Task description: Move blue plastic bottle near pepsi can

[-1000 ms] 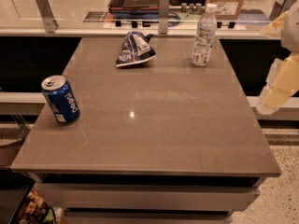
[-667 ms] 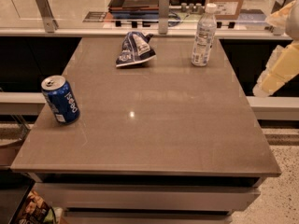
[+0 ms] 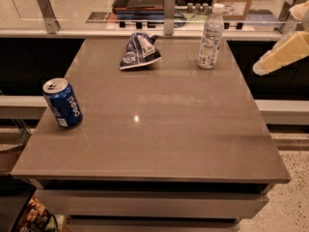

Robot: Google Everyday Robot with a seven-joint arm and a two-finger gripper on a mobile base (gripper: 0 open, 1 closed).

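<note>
The blue plastic bottle [image 3: 211,36] stands upright at the far right of the grey table [image 3: 159,129]; it is clear with a white cap and a white label. The pepsi can [image 3: 63,103] stands upright near the table's left edge, far from the bottle. My gripper [image 3: 281,53] shows as a cream-coloured shape at the right edge of the view. It is raised beside the table, to the right of the bottle and apart from it.
A crumpled blue-and-white snack bag [image 3: 140,51] lies at the far middle of the table. A counter with a glass screen and metal posts [image 3: 169,12] runs behind the table. The floor drops away on the right.
The cream gripper at the right edge has moved toward the table's far end and now sits closer to the bottle. The bottle, can and bag have not moved.
</note>
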